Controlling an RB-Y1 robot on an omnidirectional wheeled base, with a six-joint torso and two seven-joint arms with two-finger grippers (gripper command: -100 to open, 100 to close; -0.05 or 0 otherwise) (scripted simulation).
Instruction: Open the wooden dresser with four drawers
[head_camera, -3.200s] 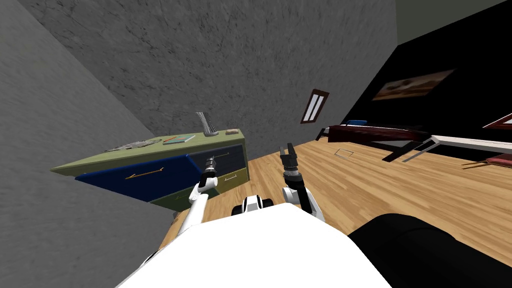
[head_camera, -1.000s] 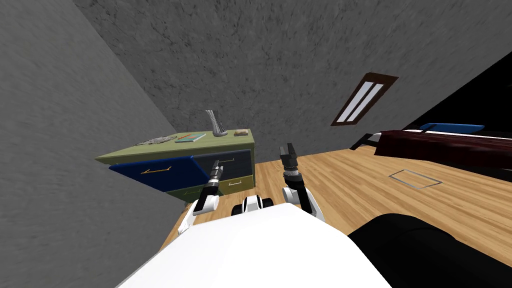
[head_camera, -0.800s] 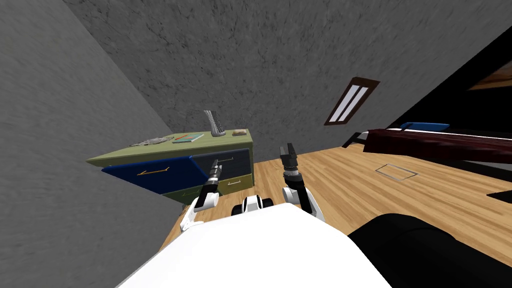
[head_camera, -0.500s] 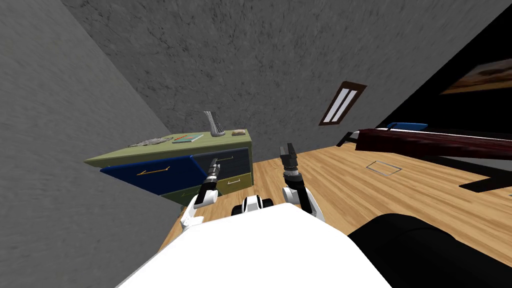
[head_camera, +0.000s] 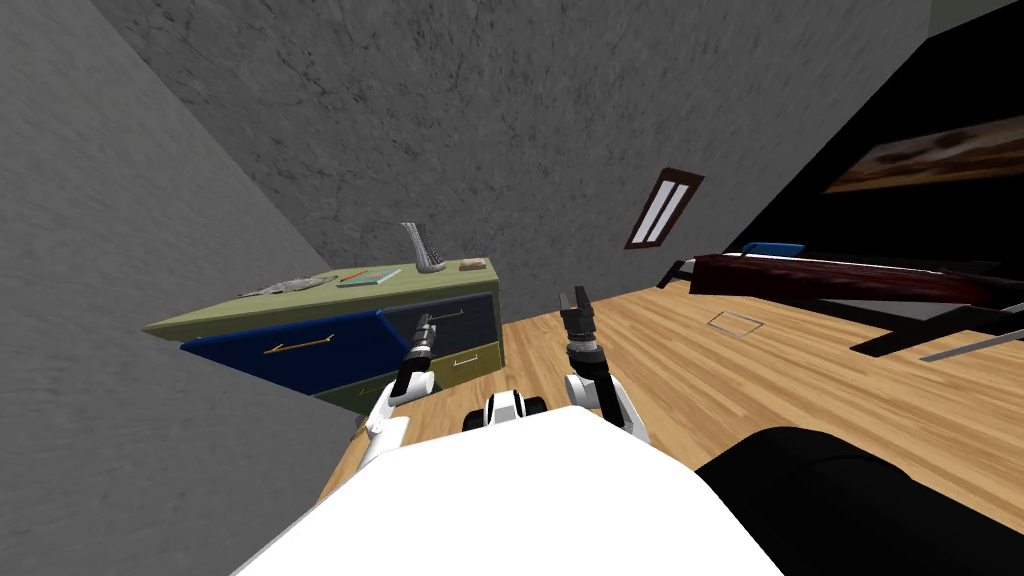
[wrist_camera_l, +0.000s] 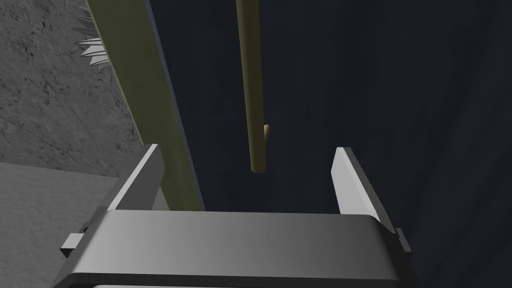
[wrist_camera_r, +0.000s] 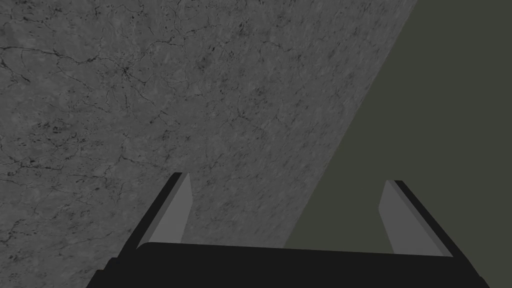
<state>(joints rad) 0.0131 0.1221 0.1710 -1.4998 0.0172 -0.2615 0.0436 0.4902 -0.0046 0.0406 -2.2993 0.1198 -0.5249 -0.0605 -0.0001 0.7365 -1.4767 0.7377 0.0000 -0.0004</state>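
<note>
Head view: the dresser (head_camera: 300, 305) stands against the grey wall at about eleven o'clock from me, on the wooden floor (head_camera: 760, 380). It has an olive-green top and frame. Its upper left drawer (head_camera: 290, 350) is bright blue with a thin gold handle, and its front seems to stand out from the frame, though the slant of the view makes that hard to judge. The upper right drawer (head_camera: 462, 318) is dark navy and the lower right drawer (head_camera: 470, 360) is olive.

On the top, from nine o'clock to three o'clock, lie a flat grey thing (head_camera: 285, 287), a teal book (head_camera: 368, 277), a tall grey lattice vase (head_camera: 424, 247) and a small brown object (head_camera: 474, 264).

The left gripper (head_camera: 425, 325) reaches to the navy drawer, just at nine o'clock of its handle (head_camera: 447, 314). In the left wrist view the left gripper (wrist_camera_l: 246, 148) has its fingers (wrist_camera_l: 345, 175) spread wide. The end of the brass-coloured bar handle (wrist_camera_l: 250, 85) lies in the gap between them, clear of both, with the dark drawer front (wrist_camera_l: 390, 100) behind it. The olive frame edge (wrist_camera_l: 150, 125) runs past the other finger.

The right gripper (head_camera: 577, 300) is raised at twelve o'clock of my chest, well apart from the dresser. In the right wrist view the right gripper (wrist_camera_r: 287, 178) is also spread, holding nothing.

At two o'clock are a narrow window (head_camera: 663, 208), a dark red bed (head_camera: 830, 280) and a floor vent (head_camera: 735, 322).
</note>
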